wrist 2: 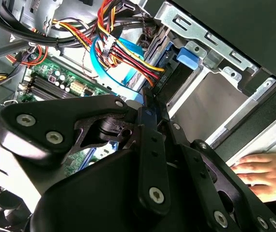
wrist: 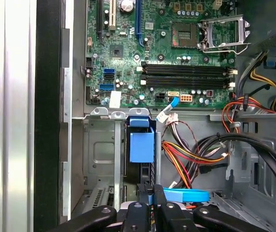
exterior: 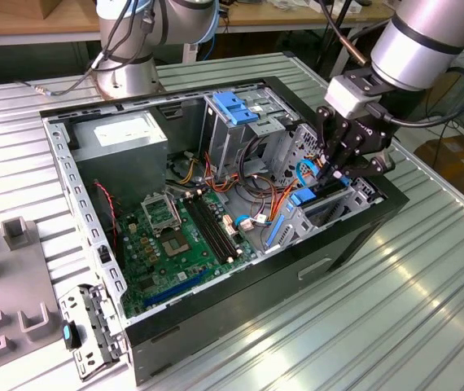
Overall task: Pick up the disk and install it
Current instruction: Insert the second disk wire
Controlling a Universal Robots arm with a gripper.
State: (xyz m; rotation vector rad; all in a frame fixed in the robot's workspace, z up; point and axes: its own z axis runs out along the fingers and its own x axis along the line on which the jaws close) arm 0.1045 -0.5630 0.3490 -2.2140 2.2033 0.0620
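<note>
Blue plastic marks where the work stands: the disk (wrist: 141, 147) sits edge-up in a drive bay (wrist: 101, 154) at the front corner of the open computer case (exterior: 354, 236), its blue rail and tab showing between the metal bay walls in the first wrist view, and it seems most of the way in. The end effector (exterior: 335, 167) hangs directly over it in the exterior view, and in the first wrist view its fingers (wrist: 150, 198) look drawn close together at the disk's upper edge, though whether they actually pinch it or merely rest against it I cannot tell. The main risk, as I judge it, is a skewed push: if the disk is tilted against the bay guides, pressing down could jam the rails or bend the thin sheet metal. A bundle of red, yellow and black wires (wrist: 191, 154) and a flat blue cable (wrist: 186, 195) lie just beside the bay, so a sideways drift could snag or pinch them. In the second wrist view a person's hand (wrist 2: 264, 174) rests on the counter near the case, close enough that a sudden arm motion could be a hazard.
</note>
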